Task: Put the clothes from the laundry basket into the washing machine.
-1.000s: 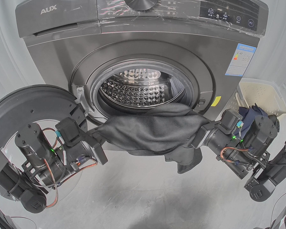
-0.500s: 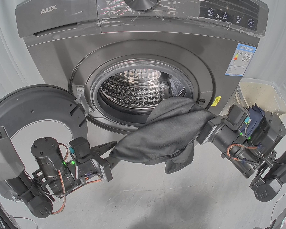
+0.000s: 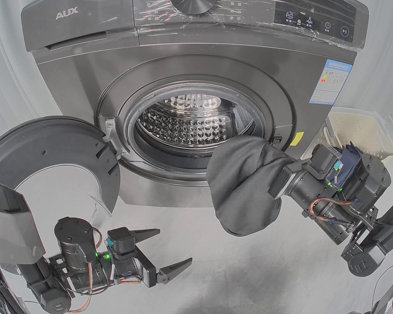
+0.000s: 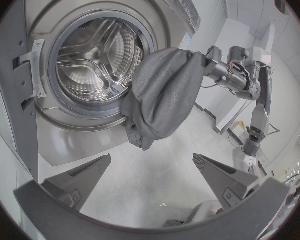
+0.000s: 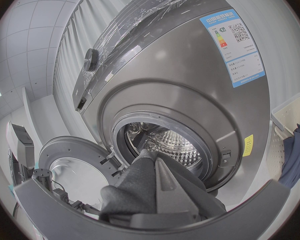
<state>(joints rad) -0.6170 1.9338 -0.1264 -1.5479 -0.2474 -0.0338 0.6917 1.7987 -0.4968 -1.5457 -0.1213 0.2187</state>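
Observation:
A dark grey garment (image 3: 242, 184) hangs bunched from my right gripper (image 3: 273, 175), which is shut on it just below the right side of the washing machine's open drum (image 3: 192, 121). In the left wrist view the garment (image 4: 161, 94) dangles in front of the drum (image 4: 96, 59). One fingertip (image 5: 166, 187) presses into the cloth (image 5: 130, 190) in the right wrist view. My left gripper (image 3: 163, 251) is open and empty, low over the floor at the left. The cream laundry basket (image 3: 362, 129) stands right of the machine with a dark blue garment (image 3: 347, 164) in it.
The round washer door (image 3: 52, 153) is swung open to the left, above my left arm. Bare grey floor (image 3: 231, 271) stretches in front of the machine. The machine's front panel (image 3: 205, 62) rises behind.
My left gripper let go of the grey garment, opened and dropped down and back toward the floor. The garment now hangs bunched from the right gripper alone, which stayed near the drum's right edge.

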